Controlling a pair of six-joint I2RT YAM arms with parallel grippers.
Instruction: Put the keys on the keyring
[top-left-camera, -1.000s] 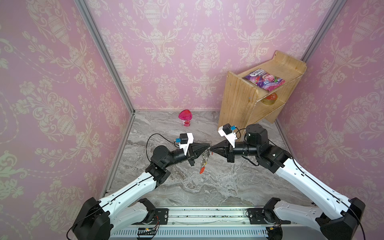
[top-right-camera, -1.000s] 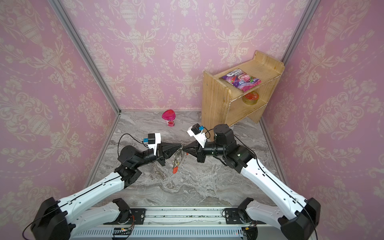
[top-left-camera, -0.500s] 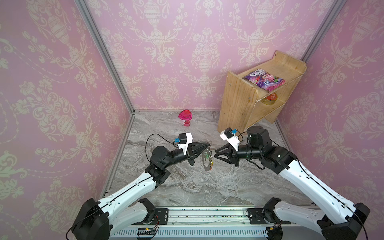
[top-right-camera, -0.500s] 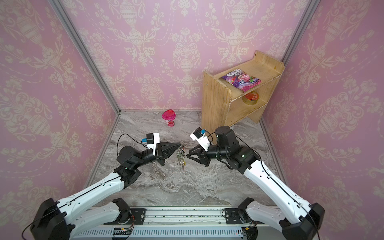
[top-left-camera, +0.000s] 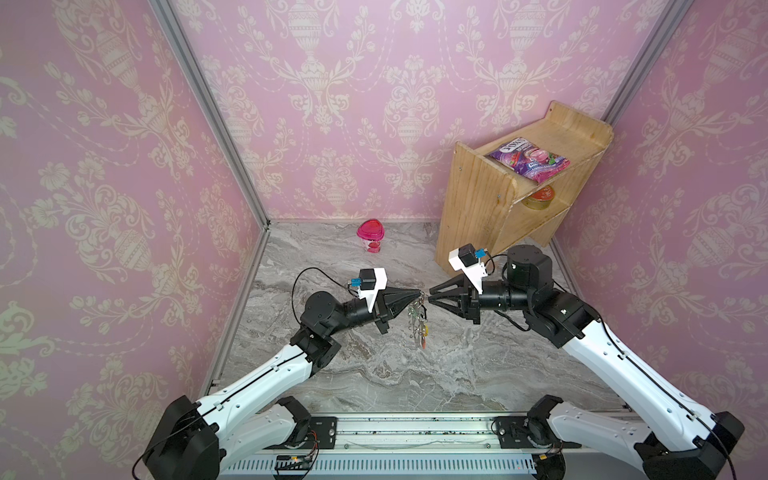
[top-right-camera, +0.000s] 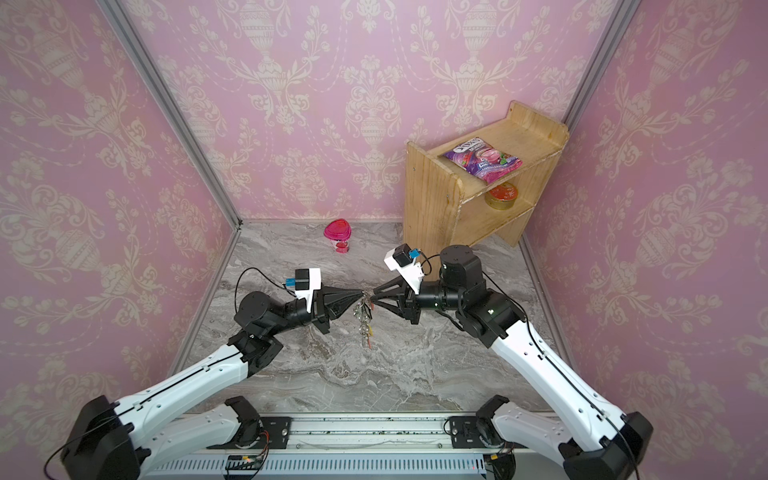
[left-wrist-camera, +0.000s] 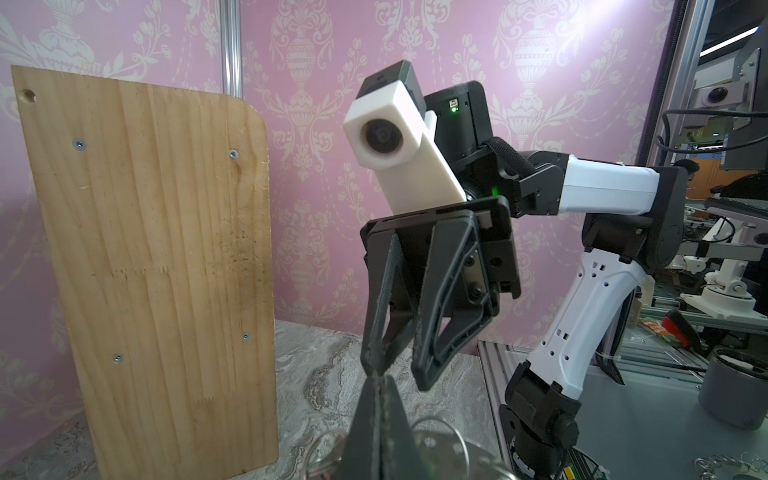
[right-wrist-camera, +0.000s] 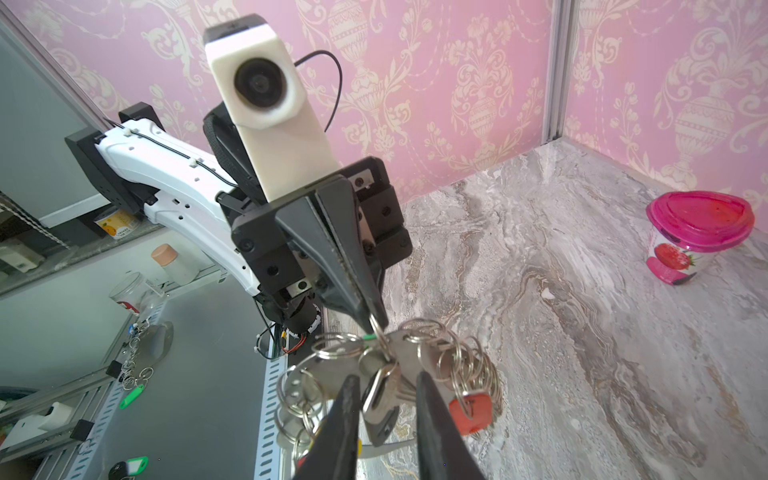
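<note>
The keyring (top-left-camera: 417, 320) (top-right-camera: 363, 318) hangs in mid-air above the marble floor in both top views, a grey plate with several metal rings and a red tag (right-wrist-camera: 471, 409). My left gripper (top-left-camera: 419, 294) (top-right-camera: 362, 294) (right-wrist-camera: 376, 324) is shut on one of its rings (right-wrist-camera: 376, 332). My right gripper (top-left-camera: 430, 300) (top-right-camera: 374, 297) (right-wrist-camera: 386, 380) faces it tip to tip, open. The keys (right-wrist-camera: 380, 397), silver with a black tag, hang among the rings between the right fingers (right-wrist-camera: 349, 399). I cannot tell whether they are threaded on a ring. In the left wrist view my left gripper (left-wrist-camera: 376, 390) is shut.
A wooden shelf (top-left-camera: 490, 199) (left-wrist-camera: 153, 249) stands at the back right with a snack bag (top-left-camera: 528, 160) on top and a tin (top-left-camera: 538, 197) below. A pink-lidded cup (top-left-camera: 370, 235) (right-wrist-camera: 698, 232) sits by the back wall.
My right gripper drew back from the keyring and opened, then came in again to the rings. The left gripper kept hold, and the keyring swung slightly.
</note>
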